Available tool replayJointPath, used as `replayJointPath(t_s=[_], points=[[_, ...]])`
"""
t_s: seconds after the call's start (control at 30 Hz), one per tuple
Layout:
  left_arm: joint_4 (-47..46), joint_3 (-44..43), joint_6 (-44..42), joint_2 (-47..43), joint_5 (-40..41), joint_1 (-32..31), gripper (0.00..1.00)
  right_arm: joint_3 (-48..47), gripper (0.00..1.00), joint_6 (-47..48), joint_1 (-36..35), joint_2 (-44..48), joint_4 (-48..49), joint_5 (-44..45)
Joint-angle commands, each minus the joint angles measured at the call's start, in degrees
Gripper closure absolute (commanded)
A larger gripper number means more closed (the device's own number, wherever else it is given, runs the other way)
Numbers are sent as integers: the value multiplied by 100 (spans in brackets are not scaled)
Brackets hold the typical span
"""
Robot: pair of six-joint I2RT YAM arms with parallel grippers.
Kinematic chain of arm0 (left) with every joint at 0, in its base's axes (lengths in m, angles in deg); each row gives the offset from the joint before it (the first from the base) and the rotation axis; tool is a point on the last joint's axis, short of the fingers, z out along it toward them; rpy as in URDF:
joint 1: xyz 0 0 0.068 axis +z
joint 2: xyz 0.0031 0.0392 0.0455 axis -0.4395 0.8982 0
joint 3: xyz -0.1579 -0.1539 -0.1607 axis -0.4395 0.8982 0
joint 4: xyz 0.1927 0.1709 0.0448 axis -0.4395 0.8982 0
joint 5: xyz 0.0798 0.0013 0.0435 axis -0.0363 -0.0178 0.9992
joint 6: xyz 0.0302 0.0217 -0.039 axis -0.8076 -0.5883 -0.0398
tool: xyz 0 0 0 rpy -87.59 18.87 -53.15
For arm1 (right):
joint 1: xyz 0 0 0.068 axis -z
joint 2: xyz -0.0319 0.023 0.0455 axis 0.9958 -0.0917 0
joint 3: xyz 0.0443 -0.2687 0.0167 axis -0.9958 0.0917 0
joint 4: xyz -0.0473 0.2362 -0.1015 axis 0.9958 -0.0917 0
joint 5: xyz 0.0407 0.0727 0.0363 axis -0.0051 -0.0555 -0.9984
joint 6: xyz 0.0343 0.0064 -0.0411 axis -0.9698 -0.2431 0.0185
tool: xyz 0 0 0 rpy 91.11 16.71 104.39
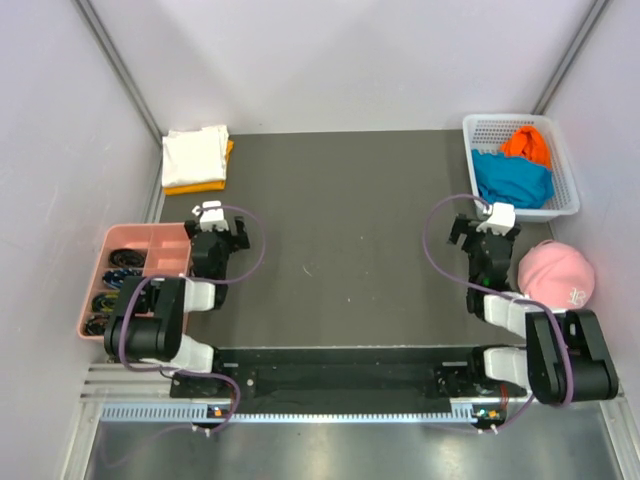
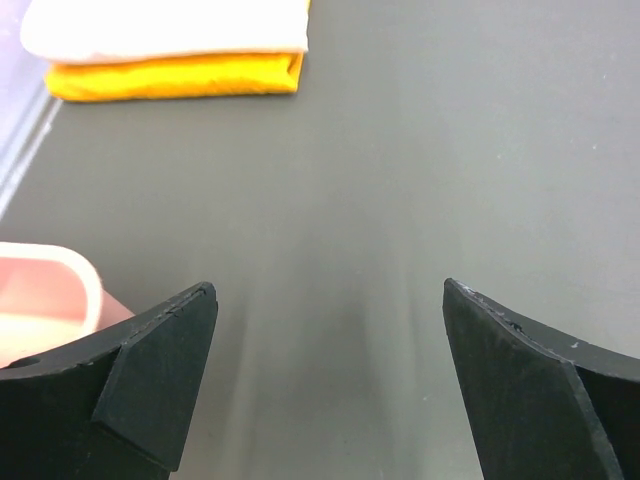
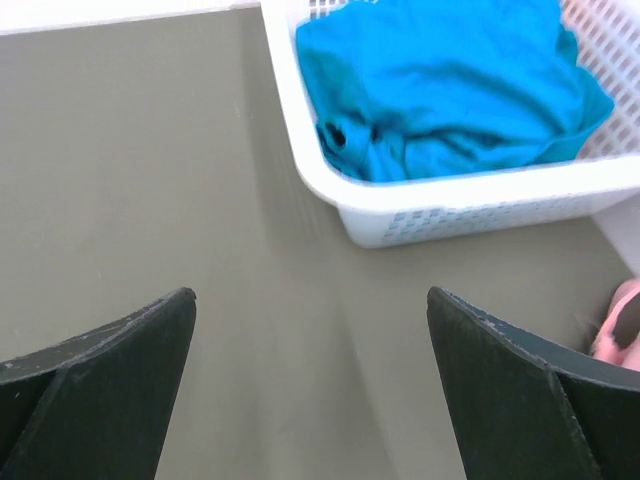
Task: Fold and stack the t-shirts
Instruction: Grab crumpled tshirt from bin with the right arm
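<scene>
A folded white t-shirt point(image 1: 195, 148) point(image 2: 165, 25) lies on a folded yellow-orange one point(image 1: 200, 185) point(image 2: 175, 76) at the table's far left. A crumpled teal-blue t-shirt point(image 1: 512, 181) point(image 3: 450, 80) and a bright orange one point(image 1: 528, 145) fill the white basket point(image 1: 570, 185) point(image 3: 480, 200) at the far right. My left gripper point(image 1: 217, 232) point(image 2: 330, 300) hovers open over bare table, short of the folded stack. Just in front of the basket, my right gripper point(image 1: 485, 232) point(image 3: 310, 300) is open too, with nothing between its fingers.
A pink compartment tray point(image 1: 135, 240) point(image 2: 45, 290) with small items sits at the left edge beside the left arm. A pink baseball cap point(image 1: 556, 275) point(image 3: 620, 325) rests at the right, next to the right arm. Grey walls close in both sides.
</scene>
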Motion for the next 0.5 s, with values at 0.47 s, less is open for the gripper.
replayJointPath(t_s=[0.47], points=[[3381, -2242, 1549, -1448, -420, -547, 1, -1956, 1, -287, -629, 1416, -2500, 635]])
